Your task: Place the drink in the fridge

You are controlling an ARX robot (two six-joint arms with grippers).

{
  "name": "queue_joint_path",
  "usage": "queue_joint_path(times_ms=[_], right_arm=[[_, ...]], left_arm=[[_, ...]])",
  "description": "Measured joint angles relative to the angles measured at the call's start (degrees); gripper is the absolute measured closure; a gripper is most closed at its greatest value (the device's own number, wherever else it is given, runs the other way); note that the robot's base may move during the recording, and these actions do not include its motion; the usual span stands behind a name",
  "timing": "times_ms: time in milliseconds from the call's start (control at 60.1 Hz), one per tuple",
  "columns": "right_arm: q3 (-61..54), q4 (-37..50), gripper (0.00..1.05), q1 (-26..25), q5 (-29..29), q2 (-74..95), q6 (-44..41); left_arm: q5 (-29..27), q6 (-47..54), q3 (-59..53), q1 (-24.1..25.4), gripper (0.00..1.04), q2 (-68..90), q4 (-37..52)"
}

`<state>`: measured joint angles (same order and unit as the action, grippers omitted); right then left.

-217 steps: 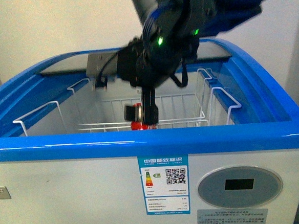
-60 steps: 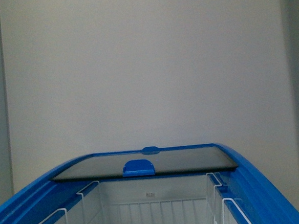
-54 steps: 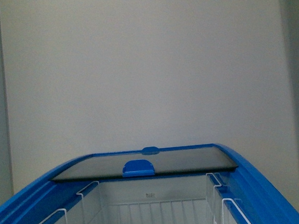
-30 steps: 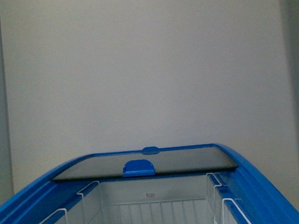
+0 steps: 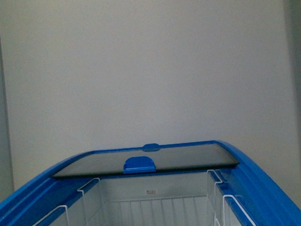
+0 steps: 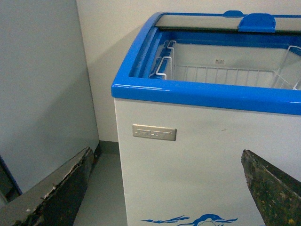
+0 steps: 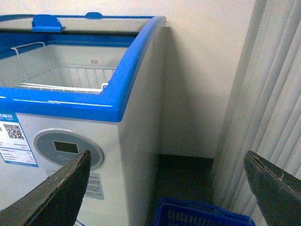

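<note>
The fridge (image 5: 33, 204) is a white chest with a blue rim, and its sliding glass top (image 5: 143, 159) is pushed to the back. White wire baskets (image 5: 147, 216) show inside the opening. The drink is out of view in every frame. My left gripper (image 6: 164, 188) is open, in front of the fridge's white front wall (image 6: 197, 155) near its left corner, above the blue penguin picture (image 6: 202, 220). My right gripper (image 7: 167, 188) is open beside the fridge's right corner (image 7: 136, 141), with nothing between its fingers. Neither arm appears in the front view.
A grey panel (image 6: 37, 84) stands left of the fridge with a narrow floor gap between. To the right are a pale curtain (image 7: 273, 94) and a blue basket (image 7: 197, 216) on the floor. The fridge's control dial (image 7: 66, 148) faces forward.
3.6 s ago an arm reached down into the fridge at a red-capped bottle in a basket. Now no arm shows in front and the view looks higher. Over the last second almost nothing moved.
</note>
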<state>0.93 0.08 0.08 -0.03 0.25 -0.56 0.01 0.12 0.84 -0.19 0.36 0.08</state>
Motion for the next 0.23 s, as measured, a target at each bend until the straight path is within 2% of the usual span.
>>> queue_joint_path(times_ms=[233], right_arm=[[0.0,0.0,0.08,0.0,0.0,0.0,0.0]], left_arm=[[0.0,0.0,0.0,0.0,0.08,0.0,0.0]])
